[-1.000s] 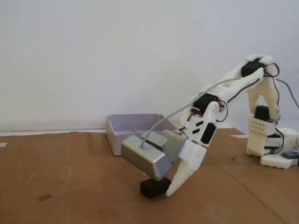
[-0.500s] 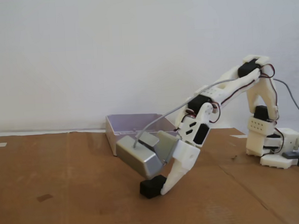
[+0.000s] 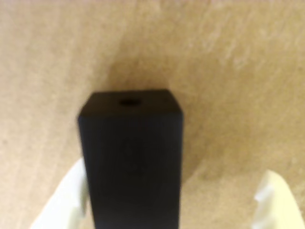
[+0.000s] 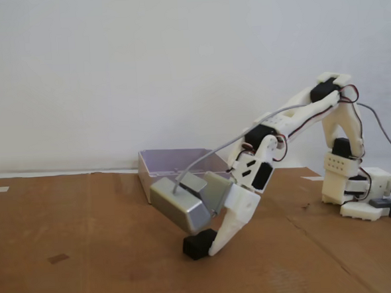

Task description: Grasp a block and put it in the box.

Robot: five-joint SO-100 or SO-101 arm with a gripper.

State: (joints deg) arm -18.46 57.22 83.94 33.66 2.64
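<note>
A black block with a small hole in its top end stands on the brown cardboard surface. It fills the middle of the wrist view. My gripper is open around it: the left white finger touches its side and the right finger stands well apart. In the fixed view the gripper reaches down to the block on the cardboard. The clear box stands behind the gripper, at the back edge of the cardboard.
The arm's base sits at the right of the fixed view with a grey cable looping to the silver wrist camera. The cardboard stretches left and forward, with a small dark mark on it.
</note>
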